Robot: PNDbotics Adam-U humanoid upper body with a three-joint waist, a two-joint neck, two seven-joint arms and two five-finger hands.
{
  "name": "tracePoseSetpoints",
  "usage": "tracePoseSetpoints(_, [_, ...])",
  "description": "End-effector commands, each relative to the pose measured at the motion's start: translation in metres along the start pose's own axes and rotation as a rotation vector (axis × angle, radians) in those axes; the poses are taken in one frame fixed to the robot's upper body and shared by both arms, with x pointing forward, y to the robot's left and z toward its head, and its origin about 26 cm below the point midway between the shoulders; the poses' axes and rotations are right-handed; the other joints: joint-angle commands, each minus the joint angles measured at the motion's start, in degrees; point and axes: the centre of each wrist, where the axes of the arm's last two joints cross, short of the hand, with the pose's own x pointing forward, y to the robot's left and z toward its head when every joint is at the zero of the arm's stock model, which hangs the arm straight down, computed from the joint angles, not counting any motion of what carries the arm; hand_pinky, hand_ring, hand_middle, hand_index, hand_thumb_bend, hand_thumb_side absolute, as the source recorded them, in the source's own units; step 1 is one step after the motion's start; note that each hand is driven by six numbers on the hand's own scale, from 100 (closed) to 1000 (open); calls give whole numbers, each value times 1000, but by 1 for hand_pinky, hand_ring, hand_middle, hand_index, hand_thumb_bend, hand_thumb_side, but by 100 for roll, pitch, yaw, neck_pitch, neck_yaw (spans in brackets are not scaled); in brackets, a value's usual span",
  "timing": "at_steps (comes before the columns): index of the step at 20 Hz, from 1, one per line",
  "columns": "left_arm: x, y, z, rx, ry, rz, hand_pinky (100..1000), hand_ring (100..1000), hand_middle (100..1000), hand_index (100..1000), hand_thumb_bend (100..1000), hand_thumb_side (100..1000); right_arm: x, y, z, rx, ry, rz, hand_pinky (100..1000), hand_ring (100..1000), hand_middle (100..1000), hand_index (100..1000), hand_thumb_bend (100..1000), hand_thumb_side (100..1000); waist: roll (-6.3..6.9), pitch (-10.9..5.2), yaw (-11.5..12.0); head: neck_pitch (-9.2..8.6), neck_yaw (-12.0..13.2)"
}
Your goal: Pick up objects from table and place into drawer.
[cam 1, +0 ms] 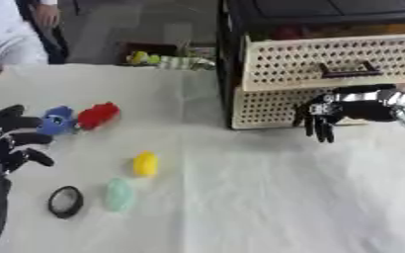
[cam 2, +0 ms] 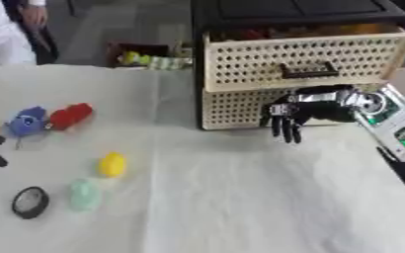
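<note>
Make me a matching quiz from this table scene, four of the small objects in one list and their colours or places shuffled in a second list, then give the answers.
1 round toy
2 egg-shaped object
3 ring
4 top drawer

A pulled open, above the right hand
B blue, touching the red toy
C black, nearest the table's front edge
D yellow, just above the pale green object

Pairs: 1-B, 2-D, 3-C, 4-A
</note>
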Motion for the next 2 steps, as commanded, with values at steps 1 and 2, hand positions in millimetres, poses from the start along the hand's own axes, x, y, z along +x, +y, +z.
tracePoseSetpoints(1, [5,1,-2,-9,-19,-9,471,627,669,830,100,1000,5,-3,19,33,8,60,501,596,556,783,100,1000,-15,-152,-35,-10,34])
tracePoseSetpoints(2, [5,1,-2,-10,-18,-9,471,628,670,830,100,1000,7,1,23,55,8,75,500,597,558,783,100,1000,-17,-165,-53,2,45])
